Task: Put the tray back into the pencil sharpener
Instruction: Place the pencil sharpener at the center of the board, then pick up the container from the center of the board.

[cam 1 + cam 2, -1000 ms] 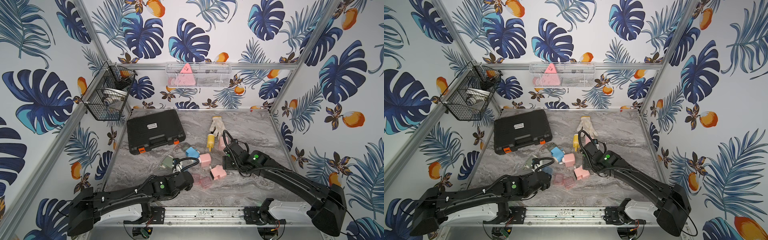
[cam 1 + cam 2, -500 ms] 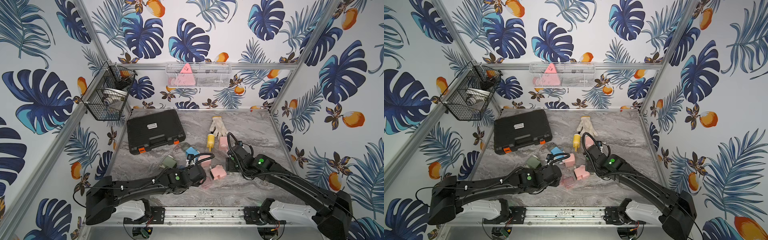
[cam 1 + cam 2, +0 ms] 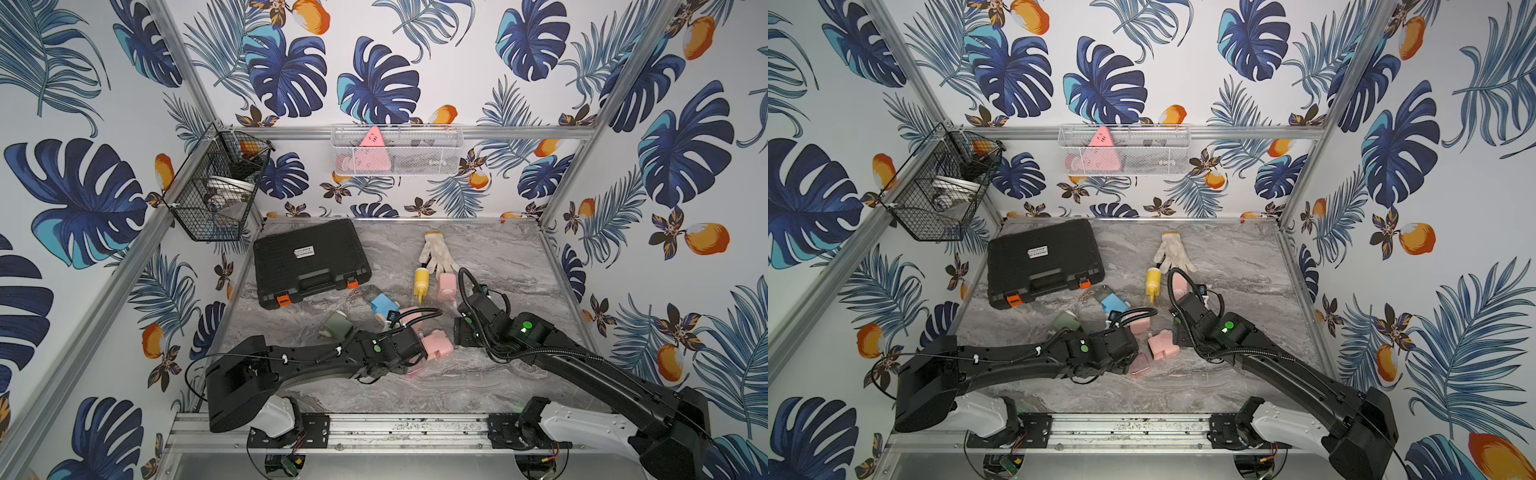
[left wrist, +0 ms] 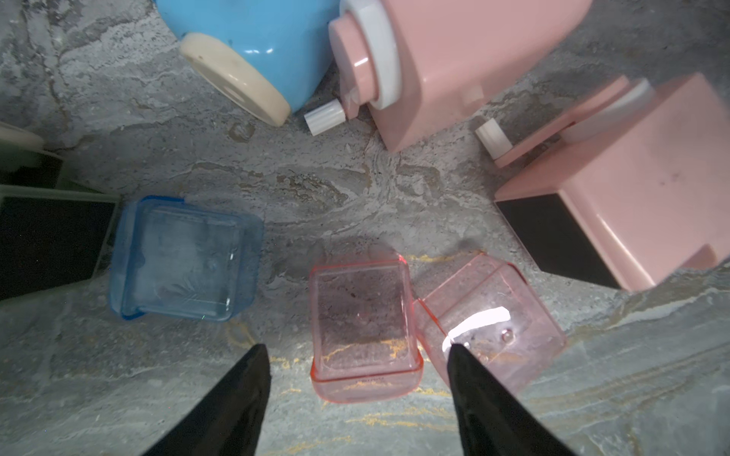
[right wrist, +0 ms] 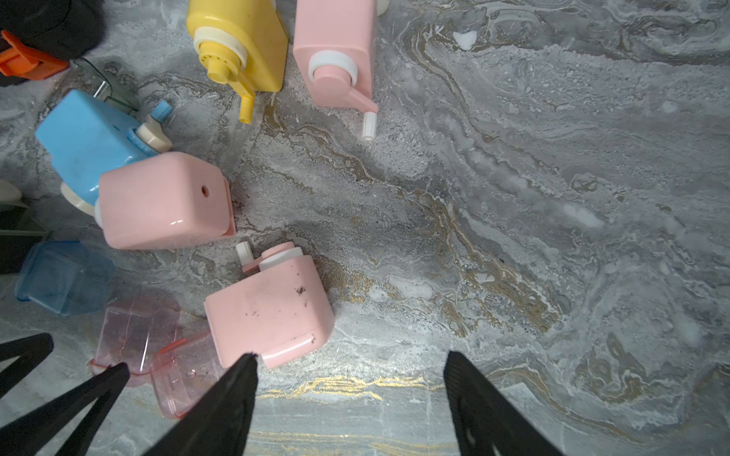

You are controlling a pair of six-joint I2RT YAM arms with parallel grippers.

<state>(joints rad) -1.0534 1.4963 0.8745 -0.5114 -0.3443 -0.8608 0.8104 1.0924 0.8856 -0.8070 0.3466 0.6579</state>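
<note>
Black fingers (image 4: 237, 402) of the left gripper (image 4: 357, 347) stood apart and empty, 1 tip on each side of a clear pink tray (image 4: 363, 316) lying on the table (image 4: 355, 189). A 2nd tray (image 4: 497, 316), also pink, sat tilted and touching it, in line with 1 tip. A blue tray (image 4: 181, 256) lay apart on the other side. Beyond them the pink sharpener (image 4: 616, 189) lay on its side, its dark empty slot turned toward the trays.

The right gripper (image 5: 350, 356) was spread and empty too, with 1 finger just at that sharpener's edge.

I judged the step to be the pick-up, with the tray not yet gripped. The next move would call for lowering and closing on 1 tray without catching the 2nd. The tray would then need turning to match the slot, probably with the right gripper steadying the sharpener.
</note>
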